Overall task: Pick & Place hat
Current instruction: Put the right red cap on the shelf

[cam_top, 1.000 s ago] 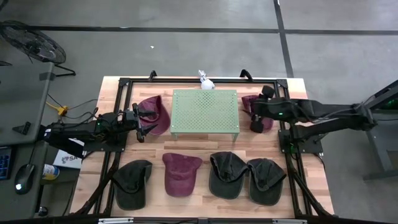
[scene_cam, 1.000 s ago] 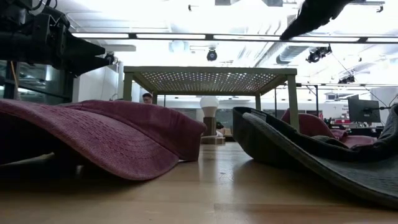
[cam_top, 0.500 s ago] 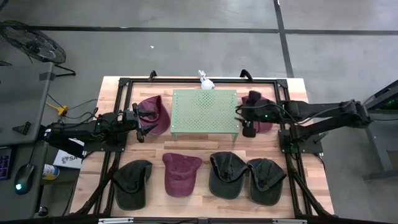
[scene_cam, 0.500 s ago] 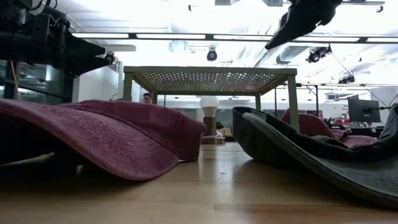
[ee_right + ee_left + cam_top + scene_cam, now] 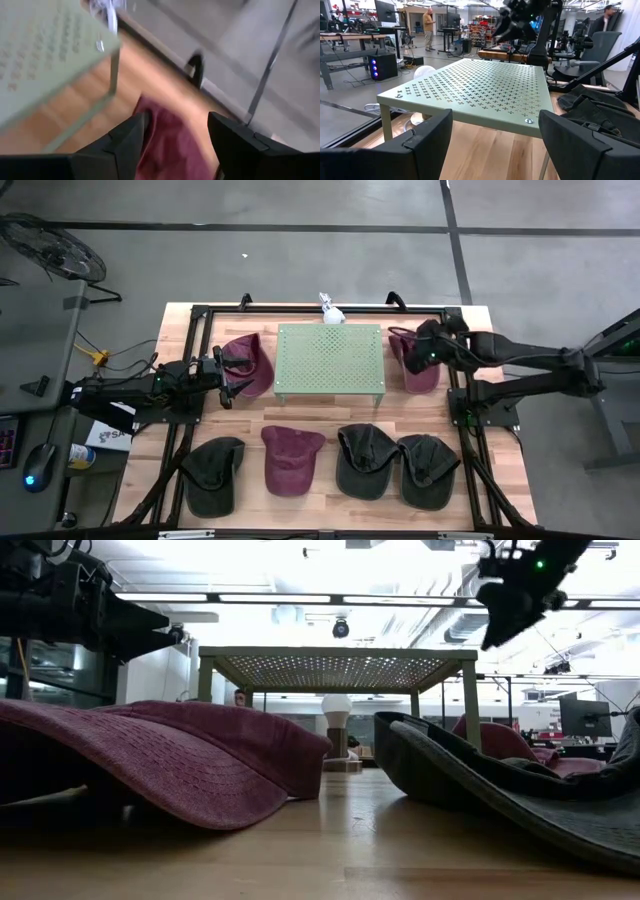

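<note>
Two maroon hats lie at the back of the table, one [image 5: 250, 363] left of the green perforated stand [image 5: 330, 360], one [image 5: 412, 365] right of it. In the front row lie a dark hat [image 5: 213, 473], a maroon hat [image 5: 290, 460] and two more dark hats [image 5: 362, 460] [image 5: 428, 470]. My right gripper [image 5: 425, 350] hangs open over the right maroon hat [image 5: 165, 135], fingers pointing down, clear of it. My left gripper [image 5: 238, 380] waits open beside the left maroon hat, facing the stand [image 5: 470, 90].
The stand's legs and top edge [image 5: 107, 50] stand close to my right gripper. Black frame rails [image 5: 455, 395] run along the table's sides. A white bulb-shaped object [image 5: 332, 312] stands at the far edge behind the stand. People and desks show in the room beyond.
My right gripper first moved left toward the stand, then swung back toward the table's right and far edges, over the right maroon hat, and tipped to point more steeply down. The hats have stayed where they were.
</note>
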Tool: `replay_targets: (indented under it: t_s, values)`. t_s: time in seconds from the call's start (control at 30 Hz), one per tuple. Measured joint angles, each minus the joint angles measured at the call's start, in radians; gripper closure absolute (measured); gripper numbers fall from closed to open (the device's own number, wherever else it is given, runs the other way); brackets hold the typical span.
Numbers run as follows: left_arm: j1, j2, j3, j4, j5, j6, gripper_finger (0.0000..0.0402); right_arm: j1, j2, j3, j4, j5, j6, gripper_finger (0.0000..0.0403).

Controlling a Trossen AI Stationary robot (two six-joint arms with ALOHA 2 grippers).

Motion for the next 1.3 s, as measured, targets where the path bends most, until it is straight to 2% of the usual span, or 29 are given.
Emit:
replay_targets:
  t_s: [0.07, 0.2, 0.47, 0.63, 0.97, 1.3]
  values:
    - [0.000, 0.000, 0.000, 0.000, 0.000, 0.000, 0.0111, -0.026, 0.000, -0.004, -0.046, -0.075, 0.038, 0.0186]
    - [0.000, 0.000, 0.000, 0.000, 0.000, 0.000, 0.0111, -0.041, 0.001, -0.026, -0.037, -0.150, 0.161, 0.0183]
    - [0.000, 0.000, 0.000, 0.000, -0.001, 0.000, 0.0111, -0.041, 0.002, -0.111, -0.040, -0.168, 0.305, 0.0182]
    - [0.000, 0.000, 0.000, 0.000, -0.001, 0.000, 0.0111, -0.041, 0.003, -0.176, -0.033, -0.227, 0.337, 0.0169]
    - [0.000, 0.000, 0.000, 0.000, -0.005, 0.000, 0.0111, -0.041, 0.003, -0.245, 0.143, -0.374, 0.310, 0.0099]
    - [0.000, 0.000, 0.000, 0.000, -0.004, 0.000, 0.0111, -0.040, 0.031, -0.334, 0.218, -0.390, 0.362, 0.0094]
